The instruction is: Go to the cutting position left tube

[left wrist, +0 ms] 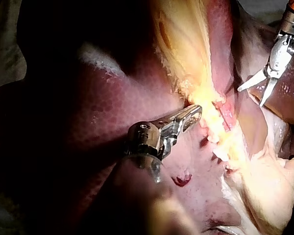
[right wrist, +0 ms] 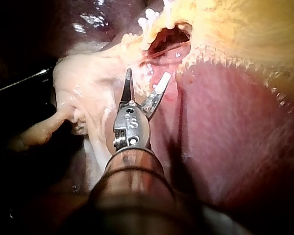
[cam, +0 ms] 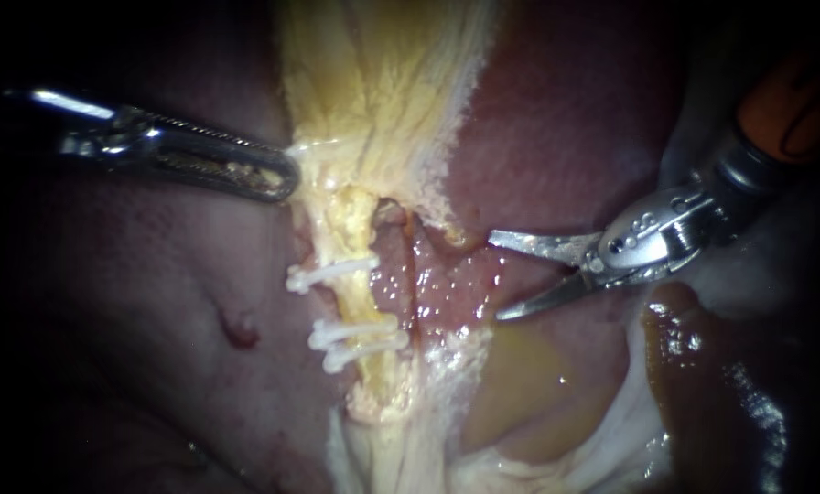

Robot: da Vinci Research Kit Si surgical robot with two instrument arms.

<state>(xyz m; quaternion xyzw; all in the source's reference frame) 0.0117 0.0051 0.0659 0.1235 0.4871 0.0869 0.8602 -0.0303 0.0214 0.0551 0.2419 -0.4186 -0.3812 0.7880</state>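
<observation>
On the liver [cam: 556, 137], the yellow tissue [cam: 383, 82] runs from top to bottom of the endoscope view. Your left instrument [cam: 289, 177] is clamped on its edge, above the clips. The left tube [cam: 360, 297] lies in that band with its long axis upright, crossed by three white clips [cam: 332, 273], one above and two below. Your right instrument [cam: 496, 276] has its blades parted and empty. The bare gap between the clips lies to its left, beyond a reddish strip. The blades point left, across the tube's axis.

We see light pooling on the yellow tissue [cam: 383, 82]; wet spots [cam: 675, 334] glint with glare; the liver's [cam: 154, 302] outer edges sink into shadow.
</observation>
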